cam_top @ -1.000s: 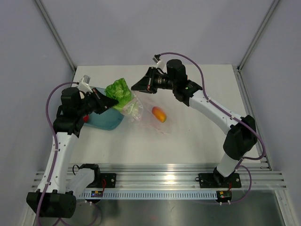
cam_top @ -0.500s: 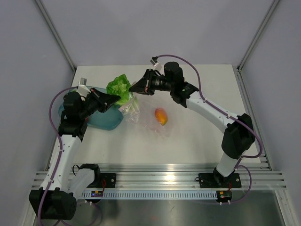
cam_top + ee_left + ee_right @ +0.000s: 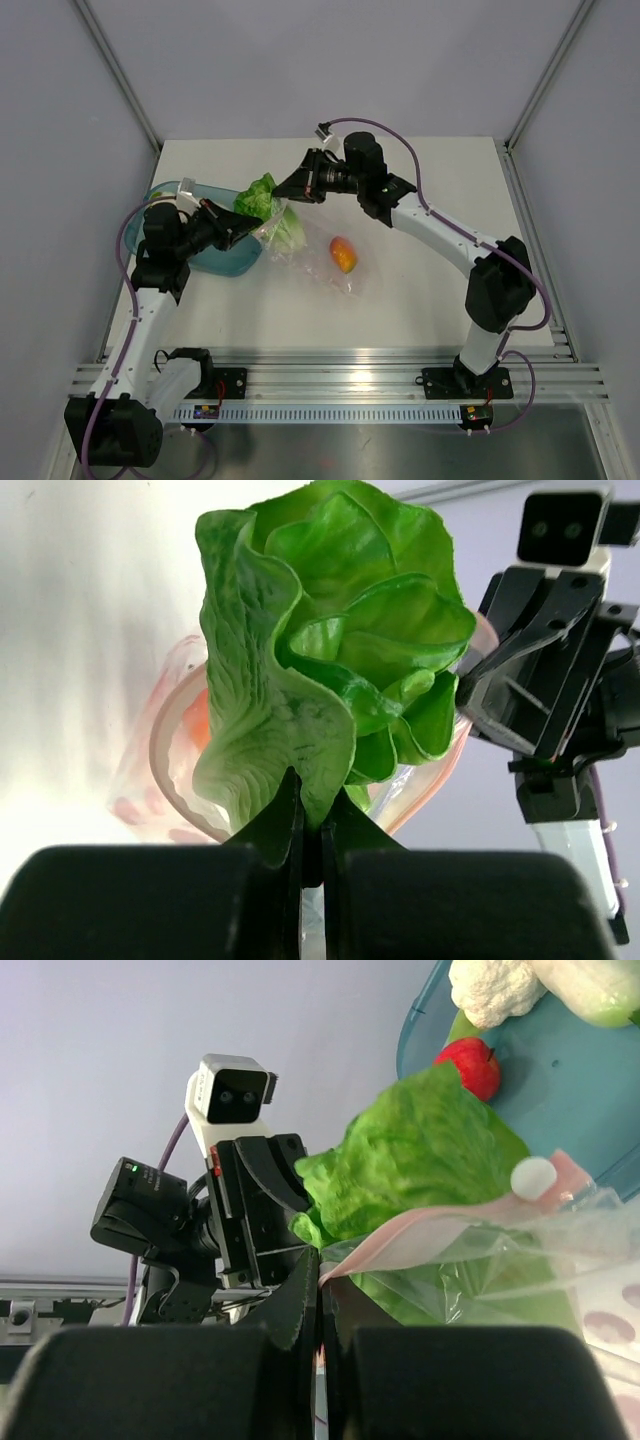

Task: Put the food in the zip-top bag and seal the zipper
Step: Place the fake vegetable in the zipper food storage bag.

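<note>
Green lettuce (image 3: 330, 650), clamped in the left gripper (image 3: 312, 805), sits in the mouth of the zip-top bag (image 3: 318, 268); the right gripper (image 3: 318, 1280) pinches its rim. Inside lies orange food (image 3: 342, 254).

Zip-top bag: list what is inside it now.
An orange-red toy food lies inside the zip-top bag, and the green lettuce is partly in at the mouth. What else lies behind the lettuce cannot be seen.

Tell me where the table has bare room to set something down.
Bare table runs along the near edge, between the zip-top bag and the front rail. The far right corner beyond the right arm is free. Crowded at left centre: the teal bowl, the lettuce, the bag, the left hand and the right hand meet there.
</note>
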Tool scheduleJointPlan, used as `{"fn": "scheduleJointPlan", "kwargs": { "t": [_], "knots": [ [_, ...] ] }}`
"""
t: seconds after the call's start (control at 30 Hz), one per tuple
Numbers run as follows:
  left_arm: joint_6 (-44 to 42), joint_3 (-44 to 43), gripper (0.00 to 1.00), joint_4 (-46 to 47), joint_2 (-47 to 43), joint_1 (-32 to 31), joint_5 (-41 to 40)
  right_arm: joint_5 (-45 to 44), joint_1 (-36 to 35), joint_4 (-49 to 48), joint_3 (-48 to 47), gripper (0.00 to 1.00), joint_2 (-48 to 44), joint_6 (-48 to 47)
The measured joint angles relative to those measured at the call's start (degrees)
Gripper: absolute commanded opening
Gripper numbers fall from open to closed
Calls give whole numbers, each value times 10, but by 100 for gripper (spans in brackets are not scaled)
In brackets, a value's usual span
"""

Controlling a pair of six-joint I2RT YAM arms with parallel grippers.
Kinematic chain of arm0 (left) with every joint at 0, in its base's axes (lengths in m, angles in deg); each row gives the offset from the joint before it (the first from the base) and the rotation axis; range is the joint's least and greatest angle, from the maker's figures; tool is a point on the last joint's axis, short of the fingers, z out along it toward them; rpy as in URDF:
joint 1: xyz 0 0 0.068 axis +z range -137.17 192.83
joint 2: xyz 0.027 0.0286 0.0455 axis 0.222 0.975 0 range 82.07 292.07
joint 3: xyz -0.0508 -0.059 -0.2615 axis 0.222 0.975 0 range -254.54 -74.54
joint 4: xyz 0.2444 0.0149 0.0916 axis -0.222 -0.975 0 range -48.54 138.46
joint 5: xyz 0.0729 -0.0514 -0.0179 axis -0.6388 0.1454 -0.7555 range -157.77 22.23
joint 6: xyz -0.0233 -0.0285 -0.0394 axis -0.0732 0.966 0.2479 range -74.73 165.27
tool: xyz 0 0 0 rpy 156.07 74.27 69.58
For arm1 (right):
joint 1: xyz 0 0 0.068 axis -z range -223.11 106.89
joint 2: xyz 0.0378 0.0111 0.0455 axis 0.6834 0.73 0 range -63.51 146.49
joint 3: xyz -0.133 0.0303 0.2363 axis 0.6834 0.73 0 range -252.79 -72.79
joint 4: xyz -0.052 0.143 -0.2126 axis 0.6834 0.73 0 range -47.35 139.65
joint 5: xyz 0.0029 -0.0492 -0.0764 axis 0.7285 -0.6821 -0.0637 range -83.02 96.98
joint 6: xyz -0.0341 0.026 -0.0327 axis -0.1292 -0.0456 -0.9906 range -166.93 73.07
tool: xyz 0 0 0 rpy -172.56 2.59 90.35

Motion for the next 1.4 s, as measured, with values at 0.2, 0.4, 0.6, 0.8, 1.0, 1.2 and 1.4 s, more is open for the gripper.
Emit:
{"fn": "scheduleJointPlan", "kwargs": {
  "t": [0.2, 0.4, 0.6, 0.8, 1.0, 1.2, 1.4],
  "knots": [
    [-24, 0, 0, -3, 20, -15, 16, 25, -1, 0, -40, 2, 21, -1],
    [-45, -12, 0, -3, 41, -66, 6, 49, -5, 5, -82, 2, 52, -2],
    [-98, -42, 0, -31, 70, -91, -18, 59, -6, 9, -86, 2, 63, -2],
    [-129, -55, 0, -37, 103, -119, -49, 59, -9, 19, -87, 2, 63, -1],
    [-168, -74, 0, -34, 117, -137, -64, 58, -9, -1, -75, 2, 61, 6],
    [-226, -81, 0, -65, 97, -139, -59, 57, -9, -19, -50, 2, 54, 10],
    [-235, -89, 0, -104, 42, -104, -24, 38, -10, 7, -50, 2, 43, -20]
  ]
}}
